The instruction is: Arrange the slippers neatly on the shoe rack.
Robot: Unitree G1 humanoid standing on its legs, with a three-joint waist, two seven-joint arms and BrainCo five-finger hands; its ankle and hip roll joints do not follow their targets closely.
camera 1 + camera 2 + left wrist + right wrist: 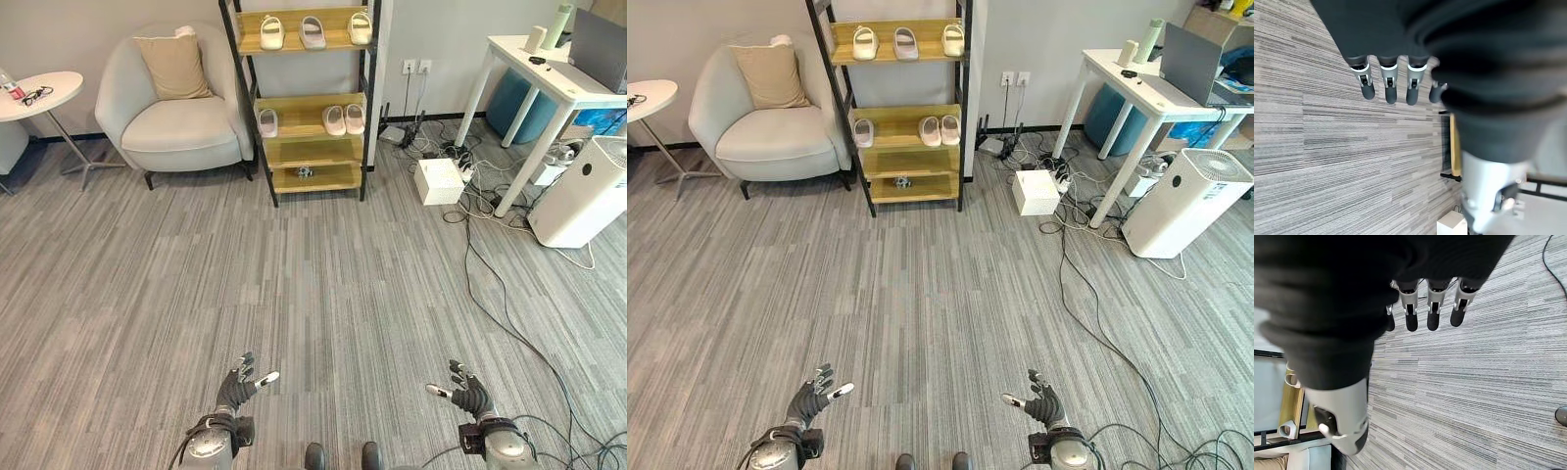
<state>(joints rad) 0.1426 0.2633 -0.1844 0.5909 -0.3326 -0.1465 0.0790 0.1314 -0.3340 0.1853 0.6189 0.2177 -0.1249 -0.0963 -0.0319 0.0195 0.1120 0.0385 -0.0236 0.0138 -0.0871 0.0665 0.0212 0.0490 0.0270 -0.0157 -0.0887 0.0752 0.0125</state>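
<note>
A black-framed shoe rack (369, 98) with wooden shelves stands against the far wall. Three pale slippers (312, 31) lie in a row on its top shelf. On the second shelf one slipper (267, 122) lies at the left and a pair (344, 119) at the right. A small dark thing (305, 172) rests on a lower shelf. My left hand (239, 386) and right hand (466, 392) hover well above the carpet, far from the rack. Both are open and hold nothing, with fingers (1390, 83) straight in the wrist views.
A grey armchair (176, 108) with a tan cushion stands left of the rack, beside a round white side table (39, 96). Right of the rack are a white box (438, 180), loose cables (490, 284), a white desk (549, 83) and a white air purifier (588, 191).
</note>
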